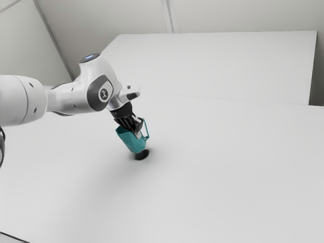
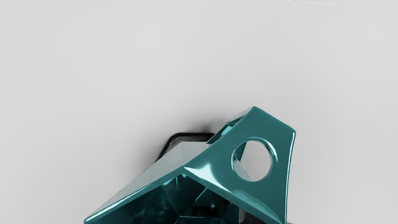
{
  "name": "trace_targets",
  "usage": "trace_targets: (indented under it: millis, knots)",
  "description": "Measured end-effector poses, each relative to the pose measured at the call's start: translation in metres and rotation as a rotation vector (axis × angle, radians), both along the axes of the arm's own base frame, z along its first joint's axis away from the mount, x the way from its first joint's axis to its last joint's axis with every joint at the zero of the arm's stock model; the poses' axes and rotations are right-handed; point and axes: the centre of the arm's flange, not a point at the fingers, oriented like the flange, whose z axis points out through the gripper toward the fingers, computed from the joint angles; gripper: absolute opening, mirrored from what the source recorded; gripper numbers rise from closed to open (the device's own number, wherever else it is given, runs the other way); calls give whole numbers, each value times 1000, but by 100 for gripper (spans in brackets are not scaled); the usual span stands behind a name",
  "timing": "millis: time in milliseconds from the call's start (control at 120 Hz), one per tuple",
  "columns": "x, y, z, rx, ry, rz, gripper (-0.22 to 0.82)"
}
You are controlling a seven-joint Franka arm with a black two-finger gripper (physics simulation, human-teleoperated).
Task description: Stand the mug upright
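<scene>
The gripper [image 1: 135,129] reaches down to the teal mug [image 1: 132,141] in the exterior view, its fingers at the rim on the handle side. The mug is tilted, its mouth toward the hand and its handle toward the exterior view's right. In the wrist view the gripper [image 2: 266,219] is shut on the wall of the mug [image 2: 214,183], with one finger partly visible inside the mouth and a sliver of the other outside. The fingertips are mostly hidden. The holed handle part faces the camera.
A small dark patch [image 1: 142,154] lies at the mug's lower end on the white table [image 1: 217,167]; whether it is an object or a shadow I cannot tell. A raised white panel [image 1: 217,63] stands beyond the table.
</scene>
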Motion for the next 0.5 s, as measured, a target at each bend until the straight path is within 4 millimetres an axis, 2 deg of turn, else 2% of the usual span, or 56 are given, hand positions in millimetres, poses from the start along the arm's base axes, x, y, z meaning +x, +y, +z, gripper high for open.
trace_targets:
  millis: [433,500]
  knots:
    - [4,2,-22,15,29,64,-18]
    - [4,2,-23,15,32,71,-15]
